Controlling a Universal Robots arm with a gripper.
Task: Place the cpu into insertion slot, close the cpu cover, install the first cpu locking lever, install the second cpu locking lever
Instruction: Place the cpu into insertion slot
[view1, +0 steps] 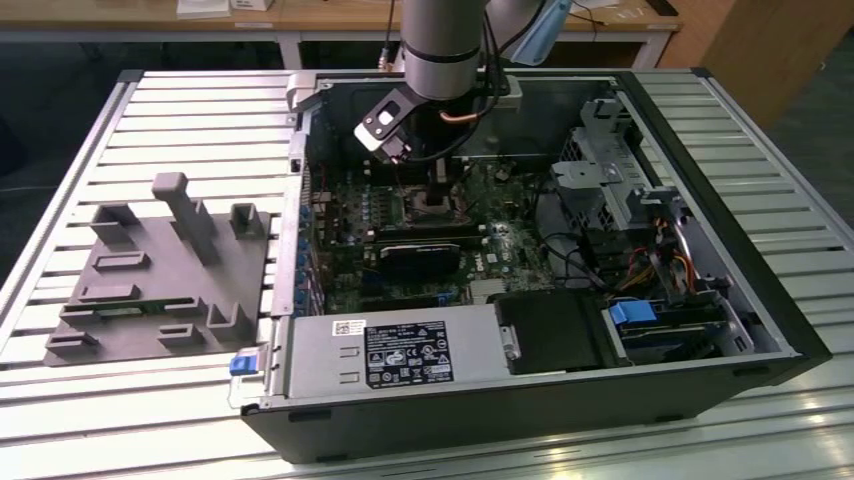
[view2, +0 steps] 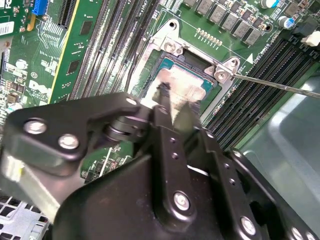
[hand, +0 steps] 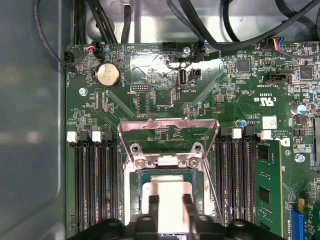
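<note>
cpu (hand: 168, 187): silvery chip, lying in or just over the insertion slot (hand: 167, 173); gripper (hand: 170, 200) fingers half open just above it, not clamped on it. cpu cover (hand: 167, 135) raised. handling: keep the chip level, corners matched, clear of the locking lever (view2: 280, 86).

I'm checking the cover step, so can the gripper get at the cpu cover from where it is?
Probably yes. In the first wrist view the cpu cover stands flipped open just beyond the cpu, nothing lies across it, and the gripper hangs right over that cpu.
</note>
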